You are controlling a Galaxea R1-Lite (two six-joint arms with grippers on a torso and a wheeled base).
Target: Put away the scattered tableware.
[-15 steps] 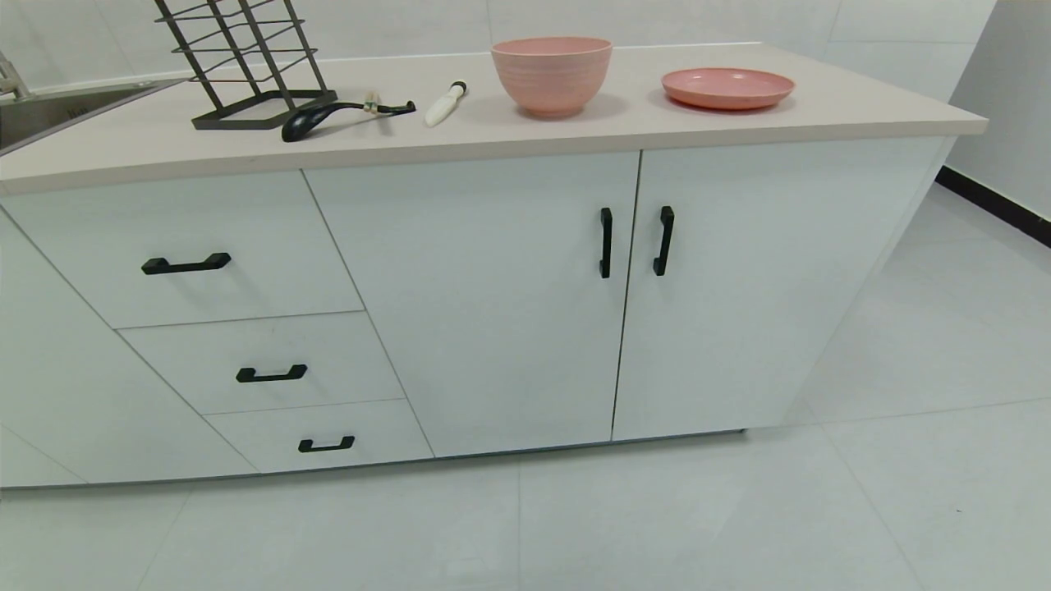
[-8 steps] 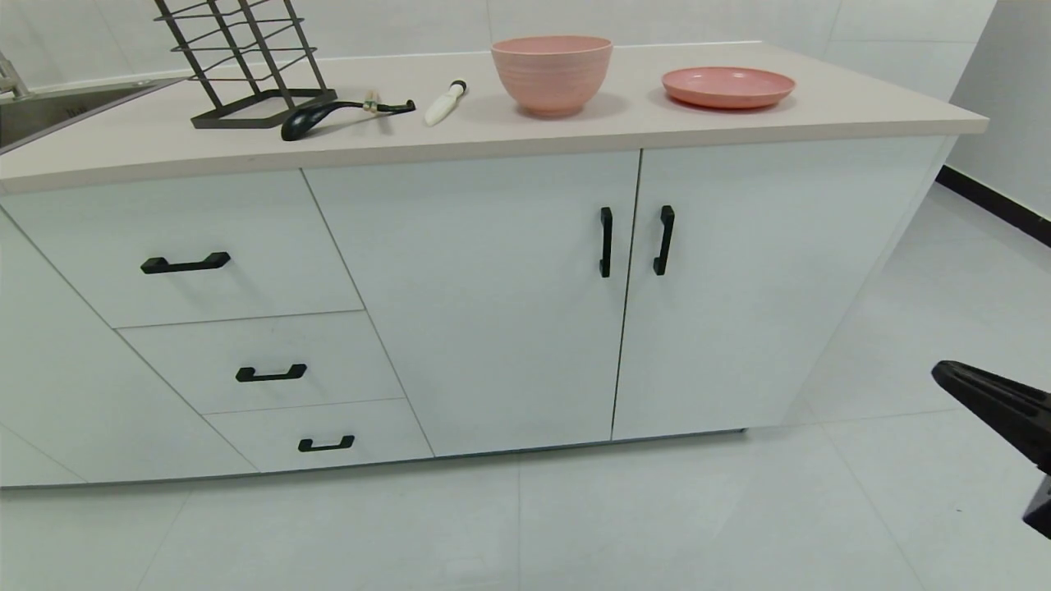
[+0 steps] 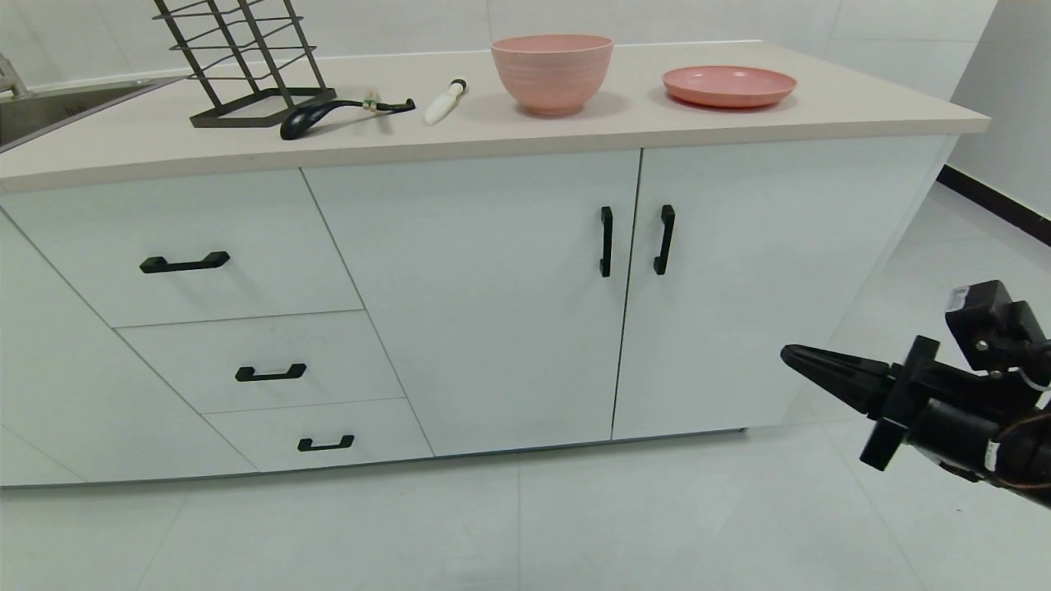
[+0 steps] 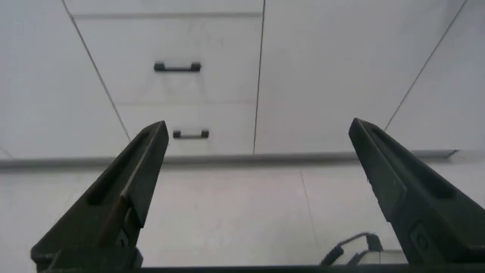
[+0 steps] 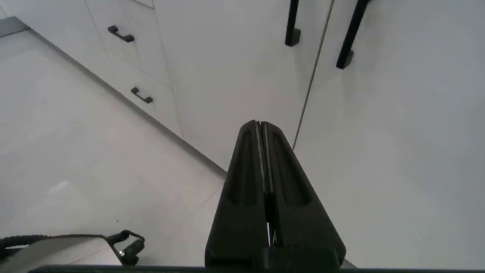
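Head view: our right gripper [image 3: 800,359], fingers together, sits low before the cabinet [image 3: 764,271]; bowl [image 3: 552,72] and plate [image 3: 728,85] rest on the countertop [image 3: 862,111] above. Our left gripper [image 4: 258,136] hangs with fingers apart. We should open the right before nearing the plate's rim.

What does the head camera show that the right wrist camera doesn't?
Head camera adds: the beige countertop carrying a round pink bowl, a flat pink plate, a black wire rack, a curved black spoon and a white-handled utensil. Right wrist camera adds: the seam where the right claw has its fingers pressed together, holding nothing. Both share: the right claw, the white cabinet, its two vertical black door handles and black drawer handles.
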